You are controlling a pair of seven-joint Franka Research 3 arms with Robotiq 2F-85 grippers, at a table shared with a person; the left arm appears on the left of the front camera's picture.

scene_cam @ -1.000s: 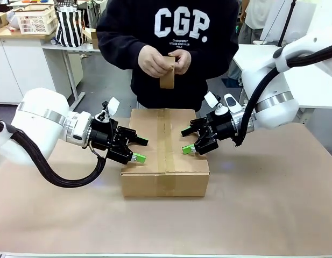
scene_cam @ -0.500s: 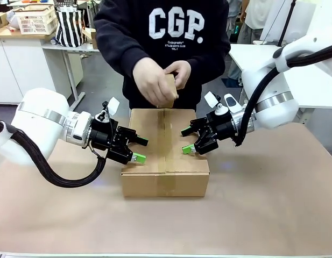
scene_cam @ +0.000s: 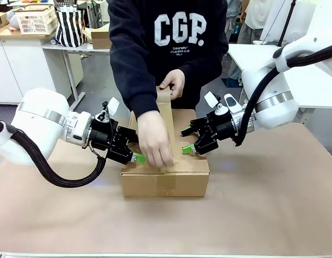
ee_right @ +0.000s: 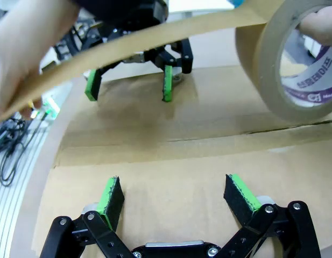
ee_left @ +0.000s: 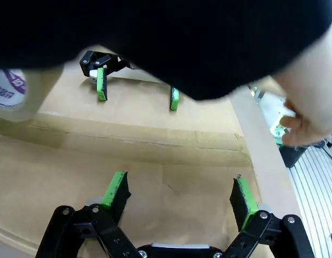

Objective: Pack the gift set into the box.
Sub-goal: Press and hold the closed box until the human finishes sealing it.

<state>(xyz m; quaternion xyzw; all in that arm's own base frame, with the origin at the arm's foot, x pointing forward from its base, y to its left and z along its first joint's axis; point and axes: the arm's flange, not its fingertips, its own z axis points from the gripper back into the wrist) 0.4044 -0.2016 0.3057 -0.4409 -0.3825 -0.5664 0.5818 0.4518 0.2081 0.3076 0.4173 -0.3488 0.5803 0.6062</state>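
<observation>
The box point(scene_cam: 166, 161) sits in the middle of the counter point(scene_cam: 262, 209) with its 4 top flaps folded flat, so the gift set, out of sight, is presumably already inside. Packing looks done; what remains is the sealing, and that is under way.

At the near edge of the lid, 1 hand of the person point(scene_cam: 155, 148) holds the free end of a brown tape strip point(scene_cam: 167, 126) in the air above the centre seam. The left hand point(scene_cam: 138, 150) of the robot rests its green-padded fingers on the left flap, spread wide and holding nothing, apparently keeping the flap down. The right hand point(scene_cam: 188, 141) does the same on the right flap, also wide open and empty. In each wrist view the opposite robot hand sits across the seam, its pads on the cardboard.

Farther back, the strip runs up over the far edge of the lid to the tape roll point(ee_right: 295, 64), held by the person's other hand point(scene_cam: 174, 83) above the box's far side.

I judge that the strip has yet to be smoothed along the whole seam and cut from the roll.
</observation>
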